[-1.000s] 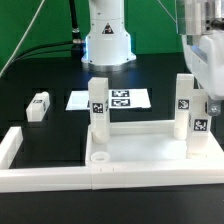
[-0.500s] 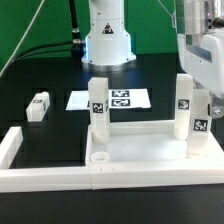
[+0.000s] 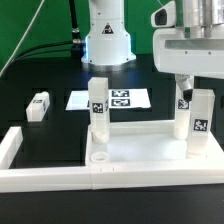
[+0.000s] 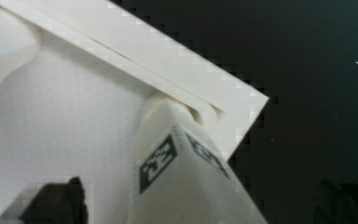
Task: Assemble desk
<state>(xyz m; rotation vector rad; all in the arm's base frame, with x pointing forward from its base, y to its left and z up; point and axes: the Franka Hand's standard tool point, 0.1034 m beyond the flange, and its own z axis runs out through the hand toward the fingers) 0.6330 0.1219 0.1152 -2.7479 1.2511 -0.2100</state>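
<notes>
The white desk tabletop [image 3: 140, 150] lies rim up at the front. Three tagged white legs stand upright in its corner sockets: one at the exterior view's left [image 3: 97, 108], one at the back right [image 3: 183, 103] and one at the front right [image 3: 200, 120]. A further leg [image 3: 38, 105] lies loose on the black table at the left. My gripper [image 3: 186, 86] hangs just above the right-hand legs. In the wrist view a tagged leg [image 4: 179, 165] stands at a tabletop corner [image 4: 87, 110] between my spread dark fingertips [image 4: 51, 205]. My gripper [image 4: 197, 205] is open, with gaps on both sides of the leg.
The long white border frame [image 3: 40, 180] runs along the front and left of the tabletop. The marker board [image 3: 125, 99] lies flat behind the legs. The arm's white base [image 3: 107, 40] stands at the back, with a green wall behind it.
My gripper has turned, staying at about the same spot by the right-hand legs. The legs and tabletop have not moved.
</notes>
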